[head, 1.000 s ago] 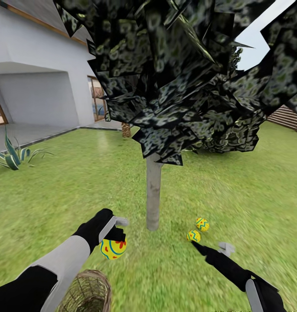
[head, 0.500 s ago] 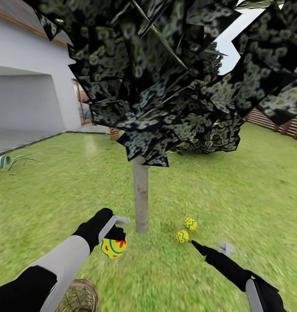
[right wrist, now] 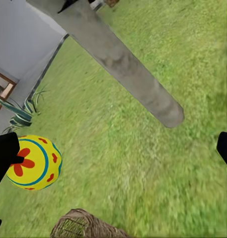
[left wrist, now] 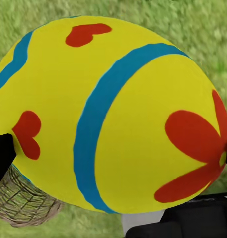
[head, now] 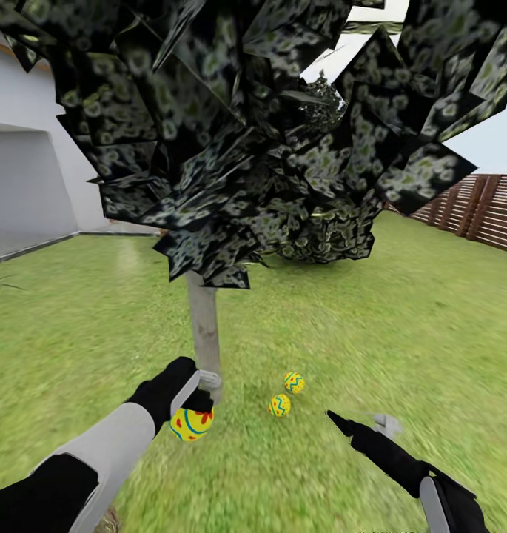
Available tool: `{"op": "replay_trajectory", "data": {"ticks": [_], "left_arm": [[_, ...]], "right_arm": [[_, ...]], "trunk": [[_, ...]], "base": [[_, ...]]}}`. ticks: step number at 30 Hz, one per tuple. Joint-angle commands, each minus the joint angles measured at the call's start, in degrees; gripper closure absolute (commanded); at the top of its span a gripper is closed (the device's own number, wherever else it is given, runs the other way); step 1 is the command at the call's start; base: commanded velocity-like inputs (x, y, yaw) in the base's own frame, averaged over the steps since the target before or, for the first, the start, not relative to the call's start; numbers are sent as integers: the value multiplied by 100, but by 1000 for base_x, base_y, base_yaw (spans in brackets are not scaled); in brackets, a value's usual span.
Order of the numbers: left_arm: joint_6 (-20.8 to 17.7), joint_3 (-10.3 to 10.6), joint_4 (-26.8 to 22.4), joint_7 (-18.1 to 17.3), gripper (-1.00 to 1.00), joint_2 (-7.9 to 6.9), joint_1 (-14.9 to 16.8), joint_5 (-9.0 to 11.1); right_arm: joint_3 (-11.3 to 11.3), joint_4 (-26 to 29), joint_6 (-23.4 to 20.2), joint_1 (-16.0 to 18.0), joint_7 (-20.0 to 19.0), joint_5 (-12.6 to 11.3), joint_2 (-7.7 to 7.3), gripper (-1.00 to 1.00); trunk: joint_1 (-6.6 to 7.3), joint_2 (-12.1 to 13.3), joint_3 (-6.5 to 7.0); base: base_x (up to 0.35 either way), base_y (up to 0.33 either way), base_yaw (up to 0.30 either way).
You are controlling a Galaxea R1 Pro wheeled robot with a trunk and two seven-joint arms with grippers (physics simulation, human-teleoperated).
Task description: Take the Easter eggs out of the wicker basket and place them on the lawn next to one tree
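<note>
**Q:** What are you holding, and where does everything sit?

**A:** My left gripper (head: pixel 196 406) is closed around the third egg (head: pixel 191 424), the yellow one with the blue band and the red flower, held just above the lawn (head: pixel 401 318) close to the foot of the tree (head: pixel 205 337). The other two eggs (head: pixel 286 394) already lie on the grass just to the right of the trunk, near each other. A sliver of the basket (head: pixel 109 518) shows at the bottom edge of my head view, behind my left arm. My right gripper (head: pixel 360 426) hangs over bare grass with nothing in it; its fingers stand apart.

**Q:** How would you finish this step well?

**A:** I'd bring the egg down until it nearly meets the grass before letting go, since a round thing dropped from height would likely roll. I'd set it on the same side of the trunk as the pair, or right at the base, so all three plainly belong to one tree. Then I'd part my jaws gently and lift straight up, so a finger doesn't nudge it away.

**Q:** What has changed over the last second?

**A:** My head view has swung to the right: the trunk and the two eggs have slid leftward across the picture, the white house has partly gone, and more of the wooden fence (head: pixel 482 211) has come in. The basket has nearly dropped out at the bottom. The trunk now sits right behind my left gripper. My grip on the egg is unchanged.
</note>
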State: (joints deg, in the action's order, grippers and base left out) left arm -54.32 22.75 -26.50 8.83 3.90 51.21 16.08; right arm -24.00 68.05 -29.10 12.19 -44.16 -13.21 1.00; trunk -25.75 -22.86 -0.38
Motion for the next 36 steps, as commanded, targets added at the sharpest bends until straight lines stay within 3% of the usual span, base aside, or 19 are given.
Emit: {"op": "replay_trajectory", "data": {"ticks": [1,14,31,36], "left_arm": [[-18,45,-7,56,100,-4,3,61],[60,72,-4,75,100,-3,3,62],[107,159,-13,73,100,-6,4,62],[207,159,-10,66,100,-13,3,63]], "right_arm": [[-12,-2,-43,4,-14,-33,5,-100],[-28,-2,-40,3,-19,-36,5,-100],[-33,1,-43,6,-6,-33,5,-100],[-41,-2,-43,5,-5,-33,5,-100]], "trunk": [[-3,-6,4],[-3,-6,104],[-3,-6,111],[-3,-6,111]], "base": [[0,-267,-187],[28,-275,-182],[198,-262,-10],[34,-55,0]]}}
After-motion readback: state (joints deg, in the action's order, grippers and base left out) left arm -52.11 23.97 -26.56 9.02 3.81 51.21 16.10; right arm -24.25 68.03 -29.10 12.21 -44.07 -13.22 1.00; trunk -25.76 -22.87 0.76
